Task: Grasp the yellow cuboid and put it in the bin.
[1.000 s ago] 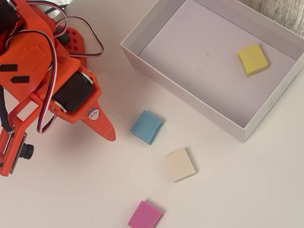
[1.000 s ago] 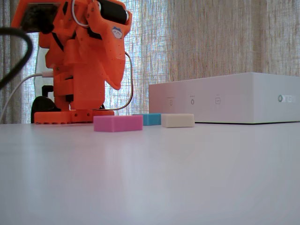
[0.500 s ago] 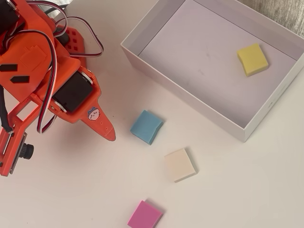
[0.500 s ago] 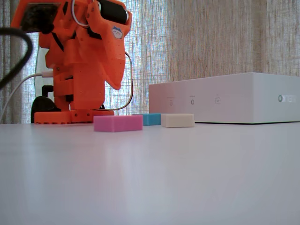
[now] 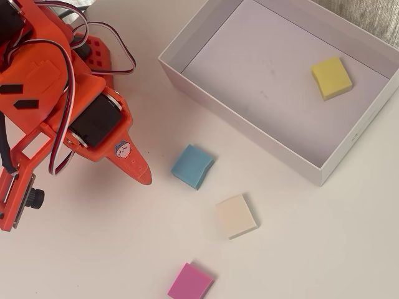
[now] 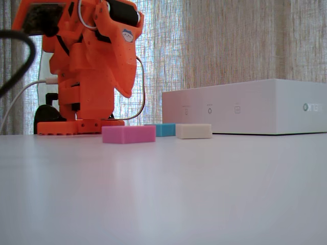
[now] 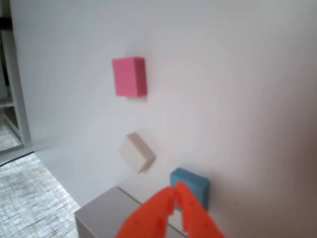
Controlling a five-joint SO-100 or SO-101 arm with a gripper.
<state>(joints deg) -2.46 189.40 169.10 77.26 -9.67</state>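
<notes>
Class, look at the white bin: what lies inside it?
Overhead, the bin holds only the yellow cuboid, lying flat on its floor. In the fixed view, the bin's wall hides the inside.

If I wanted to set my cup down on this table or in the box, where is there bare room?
Most of the white cardboard box floor is bare; only the yellow foam block sits near its far corner. Table right of the cream block is free. It is crowded among the blue, cream and pink blocks.
</notes>
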